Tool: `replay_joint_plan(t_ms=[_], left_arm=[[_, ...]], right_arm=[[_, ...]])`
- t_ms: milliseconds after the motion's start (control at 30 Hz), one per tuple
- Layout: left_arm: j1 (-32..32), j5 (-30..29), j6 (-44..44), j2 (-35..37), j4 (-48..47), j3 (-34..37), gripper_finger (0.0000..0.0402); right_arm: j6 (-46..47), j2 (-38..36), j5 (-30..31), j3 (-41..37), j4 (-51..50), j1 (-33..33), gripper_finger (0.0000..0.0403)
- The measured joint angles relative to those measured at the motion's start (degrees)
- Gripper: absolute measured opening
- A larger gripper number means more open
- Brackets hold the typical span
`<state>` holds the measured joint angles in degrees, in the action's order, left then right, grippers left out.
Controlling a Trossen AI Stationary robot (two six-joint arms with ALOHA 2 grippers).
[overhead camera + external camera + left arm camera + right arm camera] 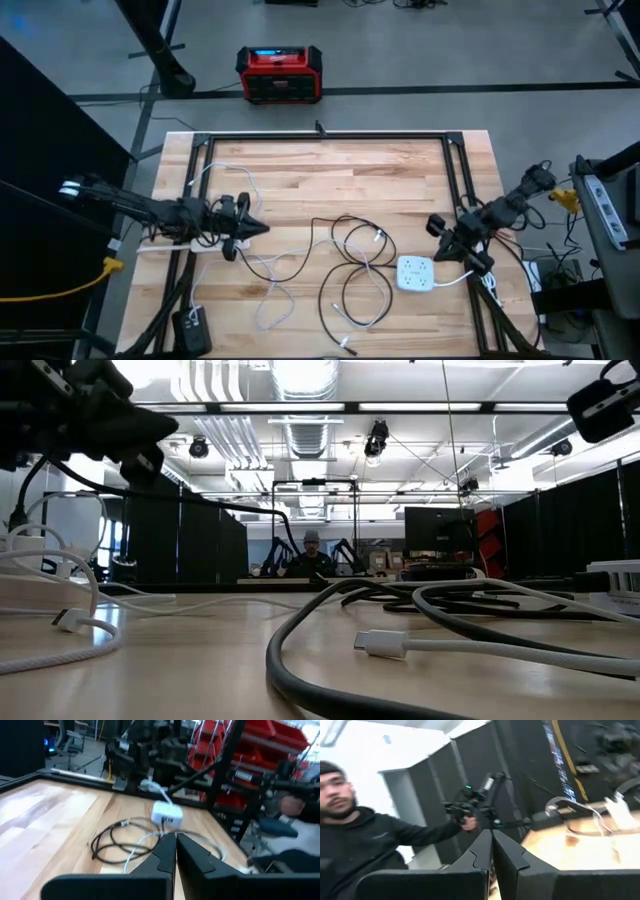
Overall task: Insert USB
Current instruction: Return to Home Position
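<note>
A white multi-port charger block (pixel 415 272) lies on the wooden table toward the near right, and the left wrist view shows the charger block (pixel 167 813) too. A white cable runs off it. Loose black cable loops (pixel 352 262) and white cables (pixel 272 300) lie across the table's middle. A white USB plug (pixel 380 645) rests flat on the wood. My left gripper (pixel 260 229) hangs above the table's left side, pointing right, shut and empty (pixel 175 839). My right gripper (pixel 440 228) hangs at the right, just behind the charger block, pointing left, also shut and empty (pixel 491 835).
A white power strip (pixel 170 247) lies at the left edge under my left arm. A black adapter (pixel 190 326) sits near the front left corner. A black metal frame (pixel 320 137) borders the table. A red box (pixel 279 74) stands on the floor behind. A person (pixel 365 835) is beyond the table.
</note>
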<state>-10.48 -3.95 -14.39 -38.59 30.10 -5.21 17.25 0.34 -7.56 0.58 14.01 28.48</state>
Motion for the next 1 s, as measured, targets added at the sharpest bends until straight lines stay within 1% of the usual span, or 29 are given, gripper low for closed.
replay_joint_plan(t_ms=[100, 167, 267, 400, 800, 867, 1000], left_arm=[[0.0, 0.0, -0.17, -2.03, 0.89, 0.09, 0.0], [0.0, 0.0, 0.44, -3.21, 2.51, 0.09, 0.0], [0.0, -0.02, 1.5, -3.87, 2.9, 0.07, 0.0], [0.0, -0.02, 1.49, -4.13, 2.27, 0.04, 0.0], [0.0, -0.04, 1.51, -4.11, 1.89, 0.02, 0.0], [0.0, -0.04, 1.51, -1.98, 0.69, 0.21, 0.0], [0.0, -0.06, 1.53, 7.84, -1.23, 2.48, 0.0]], right_arm=[[-0.85, 0.13, -5.33, 0.0, -0.02, -5.22, 0.0], [-3.07, 0.09, -5.27, 0.0, -0.18, -7.95, 0.0], [-4.98, 0.27, -1.65, 0.0, -0.47, -10.35, 0.0], [-5.81, 0.27, 1.69, 0.0, -0.43, -10.9, 0.0], [-5.37, 0.27, 1.62, 0.0, -0.47, -10.9, 0.0], [-5.35, 0.44, 1.62, 0.0, -0.46, -10.9, 0.0], [-5.35, -0.28, 1.62, 0.0, -1.68, -10.9, 0.0]])
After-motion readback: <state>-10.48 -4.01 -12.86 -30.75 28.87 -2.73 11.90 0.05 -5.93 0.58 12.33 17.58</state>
